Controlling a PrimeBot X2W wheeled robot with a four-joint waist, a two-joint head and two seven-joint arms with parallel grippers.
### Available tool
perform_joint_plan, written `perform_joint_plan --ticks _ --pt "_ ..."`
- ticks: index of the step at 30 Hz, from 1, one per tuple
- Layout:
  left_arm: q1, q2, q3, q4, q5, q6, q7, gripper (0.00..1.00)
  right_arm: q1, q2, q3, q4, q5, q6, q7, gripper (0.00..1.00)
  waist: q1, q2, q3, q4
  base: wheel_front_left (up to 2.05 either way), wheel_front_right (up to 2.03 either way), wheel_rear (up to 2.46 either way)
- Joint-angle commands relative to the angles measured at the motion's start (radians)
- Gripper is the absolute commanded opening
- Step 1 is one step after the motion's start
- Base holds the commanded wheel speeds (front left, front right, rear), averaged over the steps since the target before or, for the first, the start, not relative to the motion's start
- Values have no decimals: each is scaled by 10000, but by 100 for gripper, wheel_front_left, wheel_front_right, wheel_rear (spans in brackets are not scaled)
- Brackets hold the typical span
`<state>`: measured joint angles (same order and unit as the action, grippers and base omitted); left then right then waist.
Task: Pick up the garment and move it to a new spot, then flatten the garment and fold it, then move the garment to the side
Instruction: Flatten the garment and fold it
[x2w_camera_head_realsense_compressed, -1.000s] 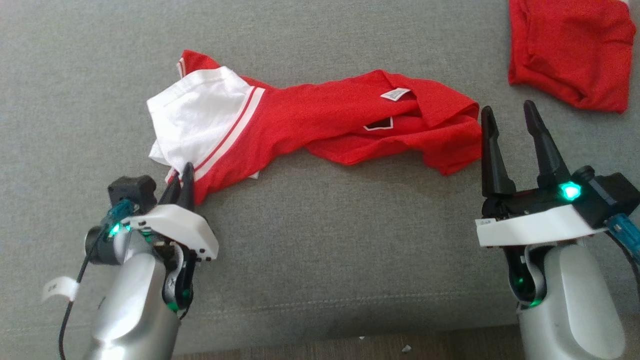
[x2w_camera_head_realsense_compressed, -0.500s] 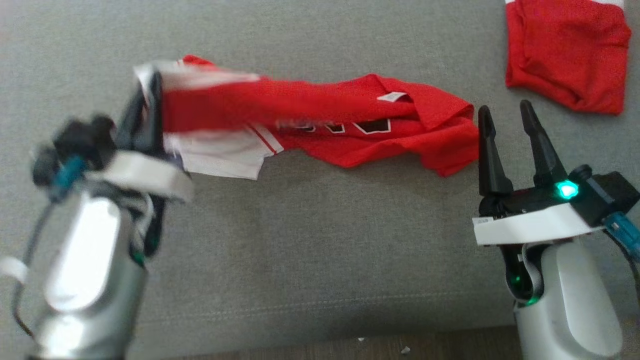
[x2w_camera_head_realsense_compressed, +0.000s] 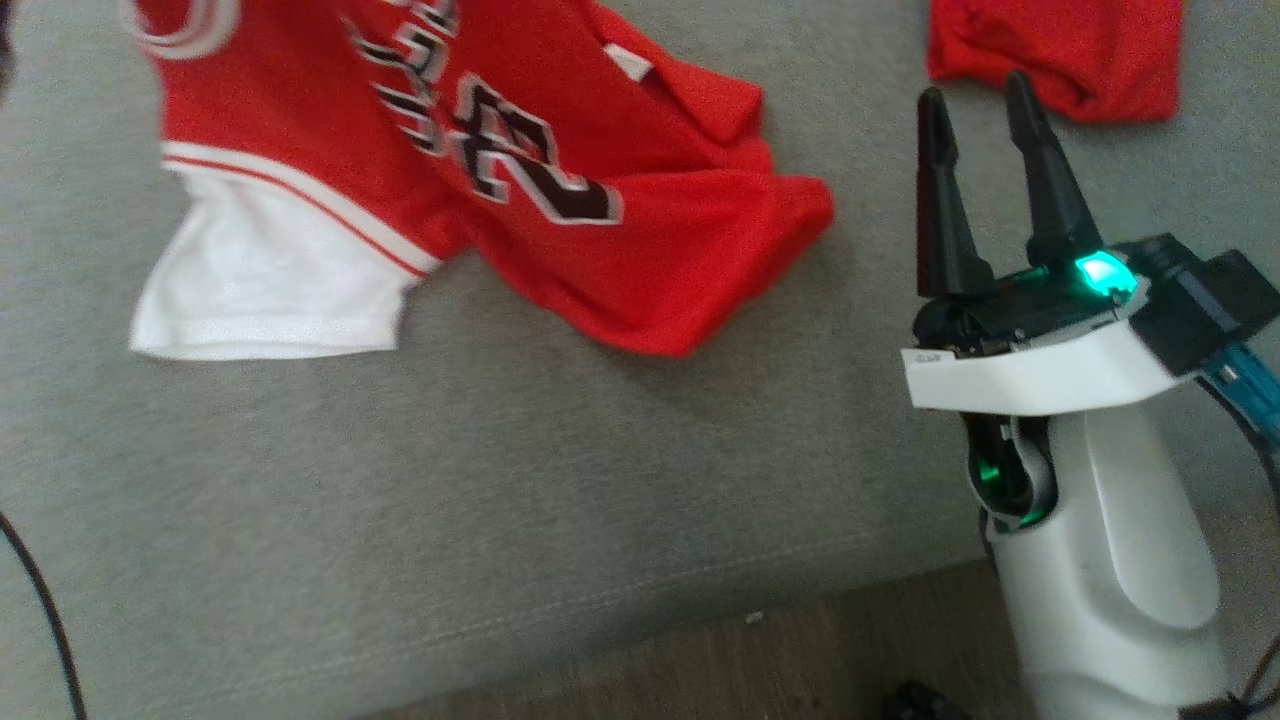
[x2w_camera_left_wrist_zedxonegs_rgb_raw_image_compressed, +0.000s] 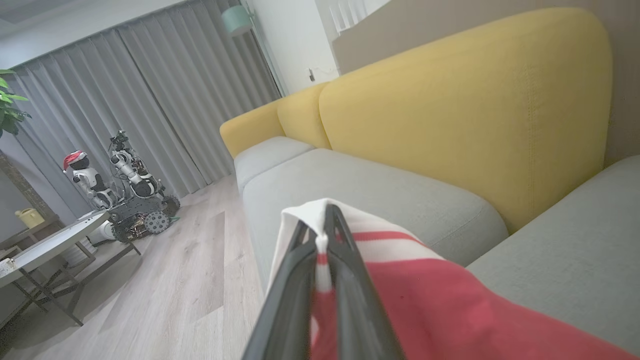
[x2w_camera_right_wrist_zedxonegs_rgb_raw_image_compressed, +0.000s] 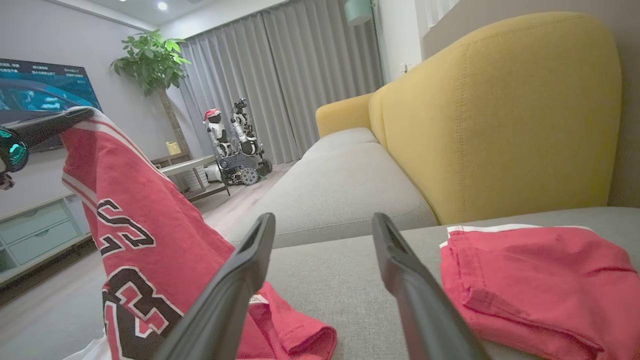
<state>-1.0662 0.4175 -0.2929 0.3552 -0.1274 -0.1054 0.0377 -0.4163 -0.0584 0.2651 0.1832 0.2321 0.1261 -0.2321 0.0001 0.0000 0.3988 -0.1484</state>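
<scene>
Left end effector (x2w_camera_left_wrist_zedxonegs_rgb_raw_image_compressed: 318, 221) high, pinching jersey (x2w_camera_head_realsense_compressed: 300, 100) | right end effector (x2w_camera_head_realsense_compressed: 975, 90) upright, spread

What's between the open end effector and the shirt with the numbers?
Just bare grey cushion. The head view shows it between the right end effector and the shirt.

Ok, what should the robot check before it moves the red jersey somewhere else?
1. Left gripper shut on the jersey, at its white-trimmed edge: ok.
2. Whole jersey off the sofa seat: not ok, its far end lies on the cushion.
3. Right gripper open, holding nothing: ok.
4. Red shorts apart from the jersey: ok.
5. Bare seat for a new spot: ok.
</scene>
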Motion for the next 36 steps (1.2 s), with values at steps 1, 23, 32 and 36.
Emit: perform_joint_plan --ticks 1,23,32,36 --pt "-843 637 117 174 167 -53 124 0 -225 81 379 -301 198 46 -138 100 -1 0 662 -711 0 0 0" --pt "-3206 578 -540 5248 366 100 -1226 100 -470 81 538 -172 461 46 -295 100 -1 0 887 -912 0 0 0" --pt "-591 14 563 4170 -1325 235 -2784 100 176 82 -171 310 -259 46 -296 100 -1 0 -439 446 0 0 0" --pt "1651 -449 1177 2492 -2199 284 -2962 100 677 82 -658 354 -548 46 -235 100 -1 0 -977 1192 0 0 0"
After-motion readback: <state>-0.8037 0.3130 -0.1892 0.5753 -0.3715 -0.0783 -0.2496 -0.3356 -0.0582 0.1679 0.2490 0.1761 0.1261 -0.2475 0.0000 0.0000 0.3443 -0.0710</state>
